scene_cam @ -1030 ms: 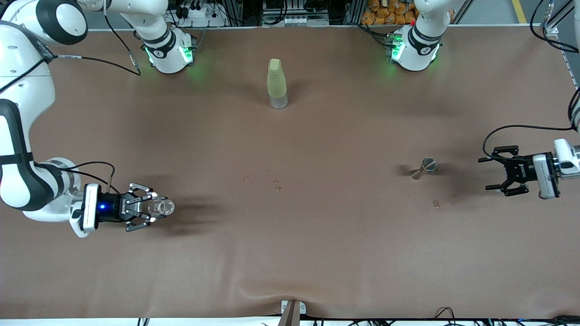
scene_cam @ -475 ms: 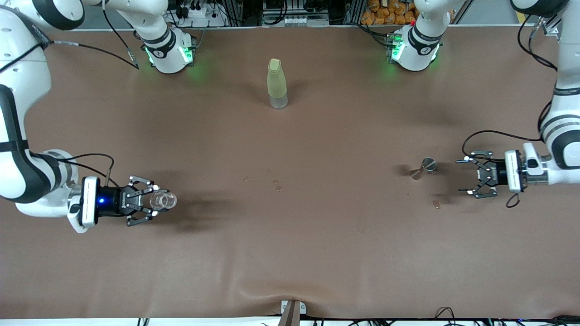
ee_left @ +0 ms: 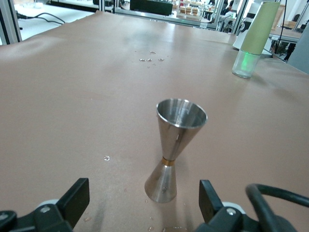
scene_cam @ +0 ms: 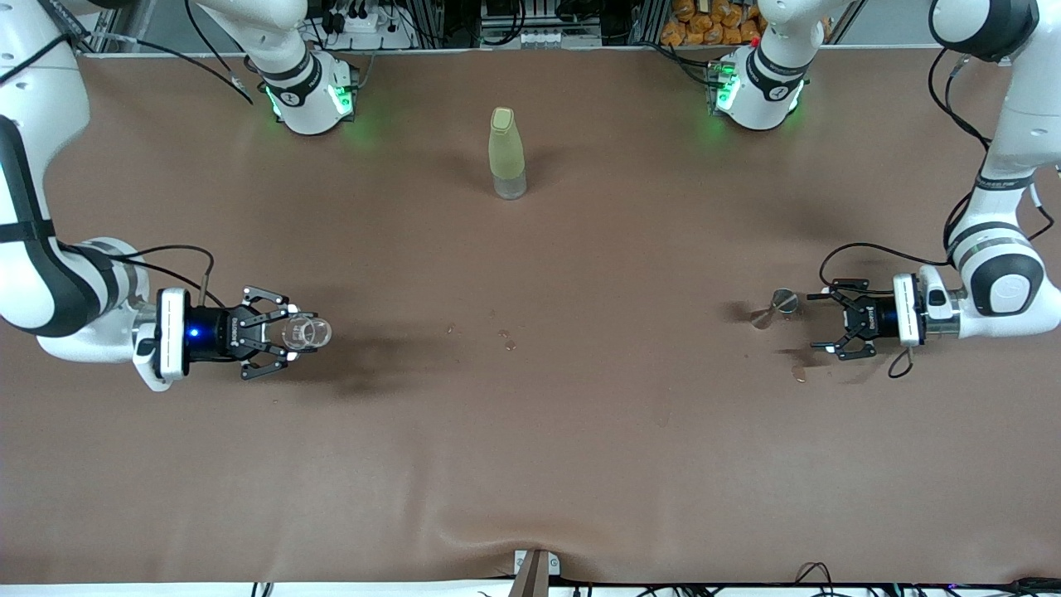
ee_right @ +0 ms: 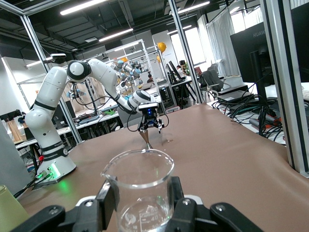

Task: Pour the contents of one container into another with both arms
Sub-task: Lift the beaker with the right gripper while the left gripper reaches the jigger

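Jigger (scene_cam: 774,308) upright on worktop (scene_cam: 580,431) near left arm's end. Left hand (scene_cam: 833,327) just beside it, fingers spread wide, holding nothing. Right hand (scene_cam: 278,333) near right arm's end, clamped on glass beaker (scene_cam: 305,332).

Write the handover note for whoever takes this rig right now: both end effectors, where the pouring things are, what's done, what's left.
Right end effector: shut on the glass beaker, held upright at the right arm's end of the table, a little clear liquid in it.
Left end effector: open, low beside the steel jigger, fingers either side of it in the left wrist view, not touching.
Jigger stands upright on the table, toward the left arm's end.
Yellow-green bottle stands untouched near the bases.
Done: beaker picked up.
Left: grasp the jigger, bring the two together, pour.
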Controlling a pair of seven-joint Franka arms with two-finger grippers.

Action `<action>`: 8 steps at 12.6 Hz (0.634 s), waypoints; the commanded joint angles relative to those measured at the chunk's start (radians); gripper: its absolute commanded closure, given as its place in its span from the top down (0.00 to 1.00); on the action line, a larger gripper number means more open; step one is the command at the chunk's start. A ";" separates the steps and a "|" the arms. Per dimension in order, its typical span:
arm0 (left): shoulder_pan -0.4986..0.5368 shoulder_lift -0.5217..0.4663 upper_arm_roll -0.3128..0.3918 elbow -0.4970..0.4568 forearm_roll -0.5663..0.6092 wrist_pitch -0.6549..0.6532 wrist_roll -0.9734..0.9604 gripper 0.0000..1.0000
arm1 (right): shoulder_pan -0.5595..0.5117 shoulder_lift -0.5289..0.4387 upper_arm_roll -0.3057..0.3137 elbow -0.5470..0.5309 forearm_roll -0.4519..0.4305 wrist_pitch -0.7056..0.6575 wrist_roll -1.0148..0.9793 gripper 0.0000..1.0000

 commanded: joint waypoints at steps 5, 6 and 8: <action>0.003 0.019 -0.007 -0.045 -0.066 -0.010 0.040 0.91 | -0.010 -0.082 0.007 -0.059 0.066 0.014 0.004 0.27; 0.000 0.019 -0.007 -0.046 -0.068 -0.010 0.040 0.90 | -0.002 -0.094 0.005 -0.059 0.081 0.019 0.004 0.27; -0.004 0.019 -0.013 -0.056 -0.089 -0.009 0.040 0.91 | 0.001 -0.114 0.007 -0.058 0.083 0.033 0.036 0.27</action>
